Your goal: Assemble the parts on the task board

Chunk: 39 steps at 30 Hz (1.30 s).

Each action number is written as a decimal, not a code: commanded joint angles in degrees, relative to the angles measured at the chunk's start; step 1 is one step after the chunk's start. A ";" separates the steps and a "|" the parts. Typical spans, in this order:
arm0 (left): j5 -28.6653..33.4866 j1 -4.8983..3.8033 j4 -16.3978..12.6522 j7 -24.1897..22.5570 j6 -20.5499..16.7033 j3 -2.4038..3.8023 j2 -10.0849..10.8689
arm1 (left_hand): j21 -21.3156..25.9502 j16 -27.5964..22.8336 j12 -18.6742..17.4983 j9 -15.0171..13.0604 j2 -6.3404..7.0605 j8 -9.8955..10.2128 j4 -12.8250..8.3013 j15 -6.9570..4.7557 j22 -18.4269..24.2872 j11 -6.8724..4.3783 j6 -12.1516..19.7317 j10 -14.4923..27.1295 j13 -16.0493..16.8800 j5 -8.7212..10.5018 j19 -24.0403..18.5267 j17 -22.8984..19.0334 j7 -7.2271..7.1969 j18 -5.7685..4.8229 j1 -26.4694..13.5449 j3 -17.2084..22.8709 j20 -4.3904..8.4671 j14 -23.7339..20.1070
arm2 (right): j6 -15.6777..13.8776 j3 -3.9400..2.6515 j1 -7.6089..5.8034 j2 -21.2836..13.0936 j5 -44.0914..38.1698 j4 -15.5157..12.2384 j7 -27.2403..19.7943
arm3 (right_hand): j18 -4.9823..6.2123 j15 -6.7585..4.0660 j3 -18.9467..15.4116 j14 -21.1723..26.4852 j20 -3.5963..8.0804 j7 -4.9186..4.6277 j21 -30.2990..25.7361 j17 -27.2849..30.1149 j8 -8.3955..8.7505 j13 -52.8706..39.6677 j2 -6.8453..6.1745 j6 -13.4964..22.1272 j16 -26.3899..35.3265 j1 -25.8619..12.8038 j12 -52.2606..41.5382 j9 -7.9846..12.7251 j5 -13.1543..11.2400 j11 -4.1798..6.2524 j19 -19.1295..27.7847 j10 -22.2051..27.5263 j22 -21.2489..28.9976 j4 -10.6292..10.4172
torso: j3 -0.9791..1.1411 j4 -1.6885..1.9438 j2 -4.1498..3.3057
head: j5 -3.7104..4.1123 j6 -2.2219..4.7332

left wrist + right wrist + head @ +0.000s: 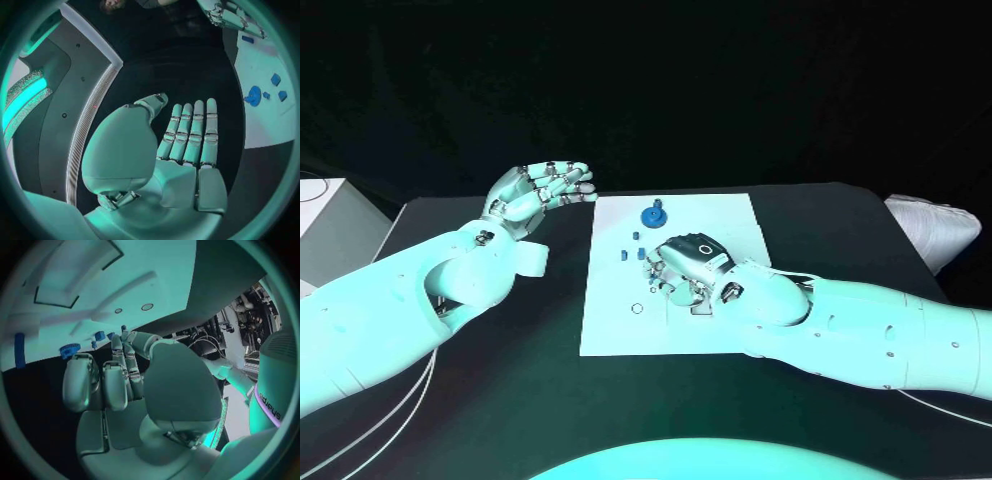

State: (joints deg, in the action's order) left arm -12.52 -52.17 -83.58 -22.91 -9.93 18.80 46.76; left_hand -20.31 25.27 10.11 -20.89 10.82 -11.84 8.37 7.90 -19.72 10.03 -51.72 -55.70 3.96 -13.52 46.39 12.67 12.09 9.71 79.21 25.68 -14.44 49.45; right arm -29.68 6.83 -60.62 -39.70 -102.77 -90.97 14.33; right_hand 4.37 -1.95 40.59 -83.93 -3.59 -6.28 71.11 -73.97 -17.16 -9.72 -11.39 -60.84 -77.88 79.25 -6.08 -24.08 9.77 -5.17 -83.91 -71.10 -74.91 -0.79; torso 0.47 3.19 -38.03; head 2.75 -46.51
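Note:
The white task board lies mid-table. A blue gear stands near its far edge, with small blue parts just in front of it. My right hand hovers low over the board's middle, some fingers curled in, others and the thumb reaching down to the board. A small blue part shows at those fingertips; I cannot tell whether it is pinched. My left hand is raised off the board's far left corner, fingers together and partly curled, holding nothing. The left wrist view shows the gear.
A white box stands at the table's left edge and a white object at its right edge. A small ring-shaped mark sits on the board's near left. A long blue bar lies to the right of the gear.

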 commanded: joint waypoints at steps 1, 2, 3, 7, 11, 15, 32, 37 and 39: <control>0.68 0.05 -0.17 -0.97 -0.36 0.05 -0.07 | 0.26 -0.18 -0.22 0.05 -0.13 -0.21 -0.01 0.24 0.05 0.07 0.13 0.43 0.02 0.13 0.47 0.05 0.31 0.66 0.48 -0.42 -0.03 -0.06 | 2.48 0.02 0.35 0.40 -2.53 0.67 1.38 | -0.58 -0.26 0.37 -3.09 0.29 -0.09 -0.30 0.09 -0.33 -0.02 0.15 -0.44 0.37 -0.12 0.13 -0.08 0.39 2.72 -1.56 -3.02 -2.58 -0.06 | -0.03 0.11 0.01 | -0.29 -0.45; 0.70 0.05 -0.17 -0.93 -0.30 0.05 -0.04 | 0.26 -0.18 -0.22 0.05 -0.13 -0.21 -0.01 0.24 0.05 0.07 0.13 0.43 0.02 0.13 0.47 0.05 0.31 0.66 0.48 -0.42 -0.03 -0.06 | 2.75 0.04 0.48 0.53 -2.59 0.82 1.48 | -0.57 -0.26 0.38 -3.09 0.29 -0.09 -0.35 0.06 -0.32 -0.02 0.14 -0.44 0.34 -0.13 0.14 -0.09 0.41 2.72 -1.55 -3.02 -2.54 -0.06 | -0.01 0.09 -0.01 | -0.31 -0.48; 0.72 0.05 -0.18 -0.88 -0.23 0.05 0.00 | 0.26 -0.18 -0.22 0.05 -0.13 -0.21 -0.01 0.24 0.05 0.07 0.13 0.43 0.02 0.13 0.47 0.05 0.31 0.66 0.48 -0.42 -0.03 -0.06 | 2.93 0.05 0.60 0.64 -2.64 0.94 1.58 | -0.57 -0.26 0.38 -3.09 0.29 -0.09 -0.35 0.06 -0.32 -0.02 0.14 -0.44 0.34 -0.13 0.14 -0.09 0.41 2.72 -1.55 -3.02 -2.54 -0.06 | 0.04 0.04 -0.06 | -0.35 -0.53; 0.80 0.05 -0.17 -0.72 -0.05 0.05 0.17 | 0.37 -0.15 -0.15 0.09 -0.19 -0.18 0.10 0.24 0.13 0.08 0.25 0.43 0.05 0.13 0.56 0.12 0.36 0.66 0.44 -0.55 -0.03 -0.08 | 3.25 0.09 0.97 0.97 -2.86 1.22 1.89 | -0.57 -0.26 0.38 -3.09 0.29 -0.09 -0.35 0.06 -0.32 -0.02 0.14 -0.44 0.34 -0.13 0.14 -0.09 0.41 2.72 -1.55 -3.02 -2.54 -0.06 | 0.13 -0.13 -0.15 | -0.58 -0.63; 0.84 0.05 -0.16 -0.66 0.14 0.05 0.21 | 0.37 -0.15 -0.15 0.09 -0.19 -0.18 0.10 0.24 0.13 0.08 0.25 0.43 0.05 0.13 0.56 0.12 0.36 0.66 0.44 -0.55 -0.03 -0.08 | 3.08 0.10 1.19 1.18 -3.37 1.30 2.32 | -0.56 -0.26 0.42 -3.09 0.29 -0.11 -0.41 0.09 -0.32 -0.01 0.13 -0.44 0.35 -0.15 0.16 -0.10 0.47 2.71 -1.53 -3.04 -2.51 -0.03 | 0.11 -0.06 -0.11 | -0.58 -0.89; 0.85 0.05 -0.12 -0.58 0.28 0.05 0.21 | 0.37 -0.15 -0.15 0.09 -0.19 -0.18 0.10 0.24 0.13 0.08 0.25 0.43 0.05 0.13 0.56 0.12 0.36 0.66 0.44 -0.55 -0.03 -0.08 | 2.72 0.10 1.33 1.31 -3.86 1.37 2.80 | -0.57 -0.25 0.48 -3.09 0.29 -0.14 -0.36 0.09 -0.30 -0.01 0.11 -0.42 0.34 -0.17 0.21 -0.11 0.58 2.69 -1.54 -3.05 -2.56 0.03 | 0.09 0.01 -0.11 | -0.60 -1.02; 0.85 0.06 0.24 -0.44 0.35 0.05 0.28 | 0.37 -0.15 -0.15 0.09 -0.19 -0.18 0.10 0.24 0.13 0.08 0.25 0.43 0.05 0.13 0.56 0.12 0.36 0.66 0.44 -0.55 -0.03 -0.08 | 0.71 0.11 1.51 1.40 -5.35 1.48 4.04 | -0.60 -0.24 0.58 -3.11 0.28 -0.16 -0.19 0.01 -0.29 -0.01 0.08 -0.43 0.25 -0.19 0.26 -0.14 0.75 2.68 -1.58 -3.11 -2.68 0.12 | 0.07 -0.02 -0.06 | -0.81 -1.51; 0.84 0.06 0.38 -0.39 0.36 0.05 0.28 | 0.37 -0.15 -0.15 0.09 -0.19 -0.18 0.10 0.24 0.13 0.08 0.25 0.43 0.05 0.13 0.56 0.12 0.36 0.66 0.44 -0.55 -0.03 -0.08 | 0.29 0.11 1.51 1.28 -5.55 1.29 4.08 | -0.60 -0.24 0.58 -3.11 0.28 -0.16 -0.19 0.01 -0.29 -0.01 0.08 -0.43 0.25 -0.19 0.26 -0.14 0.75 2.68 -1.58 -3.11 -2.68 0.12 | 0.08 0.00 -0.07 | -0.89 -1.62; 0.84 0.06 0.44 -0.37 0.37 0.05 0.29 | 0.37 -0.15 -0.15 0.09 -0.19 -0.18 0.10 0.24 0.13 0.08 0.25 0.43 0.05 0.13 0.56 0.12 0.36 0.66 0.44 -0.55 -0.03 -0.08 | 0.27 0.11 1.51 1.23 -5.65 1.25 4.07 | -0.60 -0.24 0.58 -3.11 0.28 -0.16 -0.19 0.01 -0.29 -0.01 0.08 -0.43 0.25 -0.19 0.26 -0.14 0.75 2.68 -1.58 -3.11 -2.68 0.12 | 0.08 0.00 -0.07 | -0.89 -1.62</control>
State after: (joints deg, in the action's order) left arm -12.00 -52.17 -83.12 -22.83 -10.05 18.80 47.08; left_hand -20.32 25.27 10.13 -20.85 10.82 -11.84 8.61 7.90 -19.64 10.02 -51.52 -55.70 3.95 -13.52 46.39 12.73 12.29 9.71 79.22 25.45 -14.44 49.45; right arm -28.64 6.95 -59.15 -38.42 -107.17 -89.60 17.95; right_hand 4.39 -1.95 40.73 -83.93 -3.60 -6.40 70.87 -73.95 -17.28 -9.68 -11.71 -60.95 -77.88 78.93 -5.64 -24.17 10.35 -5.13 -83.91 -71.13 -74.93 -0.62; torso 0.54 3.18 -38.09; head 1.88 -48.10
